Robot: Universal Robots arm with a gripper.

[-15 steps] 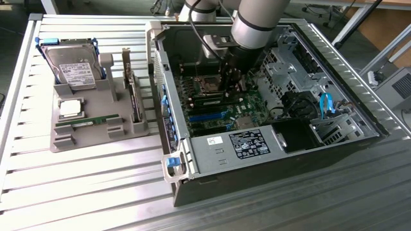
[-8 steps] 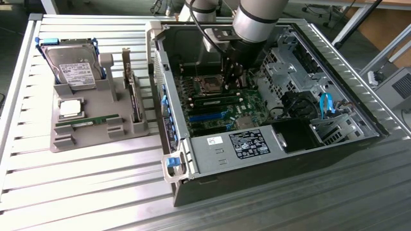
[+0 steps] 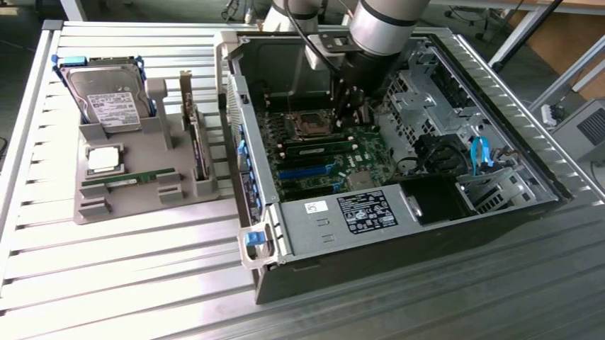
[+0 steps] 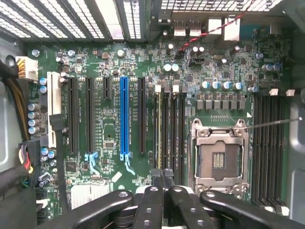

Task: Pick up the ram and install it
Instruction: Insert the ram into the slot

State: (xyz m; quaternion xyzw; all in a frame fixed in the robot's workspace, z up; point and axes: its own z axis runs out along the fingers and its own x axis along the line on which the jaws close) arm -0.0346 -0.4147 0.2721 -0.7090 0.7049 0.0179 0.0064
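Note:
One ram point(image 3: 127, 180), a thin green stick, lies flat in the grey holder point(image 3: 142, 205) at the exterior view's left. A second ram point(image 3: 317, 149) stands in a slot on the motherboard point(image 3: 369, 159) inside the open computer case point(image 3: 529, 163). In the wrist view this ram point(image 4: 158, 126) shows edge on in the first of the black memory slots. My gripper point(image 3: 352, 117) hangs inside the case above the board, near the far end of that seated ram. Its fingers point(image 4: 163, 175) are shut with the tips together and nothing between them, over the slot's end.
The holder also carries a hard drive point(image 3: 109, 99), a square silver processor point(image 3: 104, 159) and an upright expansion card point(image 3: 194, 138). An open processor socket point(image 4: 219, 160) lies beside the memory slots. The power supply point(image 3: 350, 212) and blue cables point(image 3: 477, 152) crowd the case's near side.

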